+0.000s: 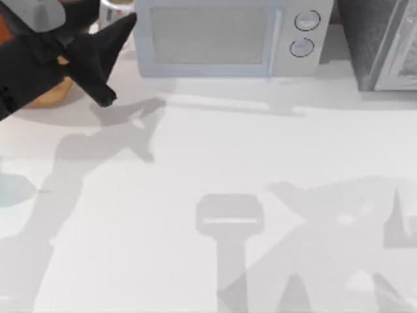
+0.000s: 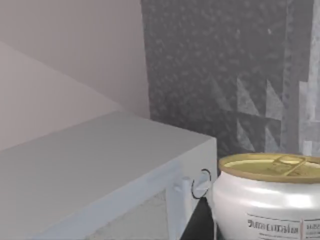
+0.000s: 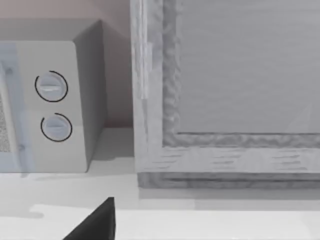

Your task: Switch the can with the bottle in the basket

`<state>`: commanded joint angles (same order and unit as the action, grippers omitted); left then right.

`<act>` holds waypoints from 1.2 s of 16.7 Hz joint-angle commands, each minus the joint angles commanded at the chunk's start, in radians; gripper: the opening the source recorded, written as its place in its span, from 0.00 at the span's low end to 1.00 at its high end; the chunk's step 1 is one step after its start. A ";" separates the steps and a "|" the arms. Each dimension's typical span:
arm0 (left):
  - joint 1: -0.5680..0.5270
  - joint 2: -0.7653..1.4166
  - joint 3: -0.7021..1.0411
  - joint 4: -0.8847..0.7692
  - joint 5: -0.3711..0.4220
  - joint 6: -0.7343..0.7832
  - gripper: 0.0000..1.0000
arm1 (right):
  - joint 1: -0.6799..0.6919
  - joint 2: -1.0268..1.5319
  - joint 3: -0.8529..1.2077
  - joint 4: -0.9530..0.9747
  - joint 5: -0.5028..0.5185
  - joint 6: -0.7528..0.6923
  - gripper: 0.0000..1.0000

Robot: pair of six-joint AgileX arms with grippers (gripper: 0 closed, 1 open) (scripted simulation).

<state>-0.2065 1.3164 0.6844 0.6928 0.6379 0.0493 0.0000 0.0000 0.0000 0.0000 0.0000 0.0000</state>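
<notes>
The can is white with a dull gold top and printed text. It hangs close to the left wrist camera, higher than the microwave's top. My left gripper is shut on it at the back left of the table. In the top view the can shows at the picture's upper edge. The orange-brown basket lies mostly hidden under my left arm. The bottle is hidden. A black part of my right gripper faces the microwave's dials and the cabinet.
A pale microwave stands along the back edge, with two round dials on its right. A dark speckled cabinet fills the back right corner. The white tabletop carries only arm shadows.
</notes>
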 joint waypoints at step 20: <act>-0.082 0.968 0.372 0.462 0.487 -0.009 0.00 | 0.000 0.000 0.000 0.000 0.000 0.000 1.00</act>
<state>-0.2881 2.2847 1.0566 1.1545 1.1246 0.0402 0.0000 0.0000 0.0000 0.0000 0.0000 0.0000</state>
